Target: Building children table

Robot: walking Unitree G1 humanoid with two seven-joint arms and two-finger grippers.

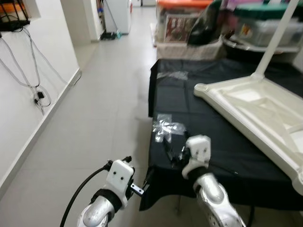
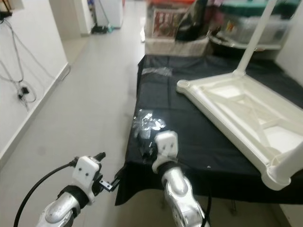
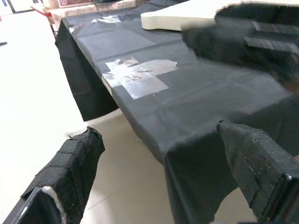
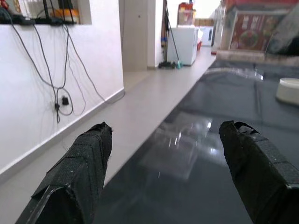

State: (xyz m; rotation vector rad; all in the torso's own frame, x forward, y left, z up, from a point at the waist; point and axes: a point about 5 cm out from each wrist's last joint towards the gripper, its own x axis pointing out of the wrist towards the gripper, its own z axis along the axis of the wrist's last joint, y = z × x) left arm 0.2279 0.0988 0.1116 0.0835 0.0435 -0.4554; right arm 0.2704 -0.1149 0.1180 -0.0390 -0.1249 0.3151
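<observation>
A white plastic children's table [image 1: 258, 111], smooth with moulded ribs, lies upside down on a matte black cloth [image 1: 227, 146], one slim leg [image 1: 277, 35] rising out of frame. It sits to the right of the right gripper [image 4: 168, 182], whose fabric-wrapped fingers [image 4: 79, 168] are spread wide just above the cloth. Ahead of them lie crossed strips of clear tape. The left gripper [image 3: 173, 182], jaws wide too, hangs off the cloth's draped corner. The right wrist view adds wall cables [image 4: 58, 88].

Both grippers, left [image 3: 159, 179] and right [image 4: 173, 175], seemingly spread wide
</observation>
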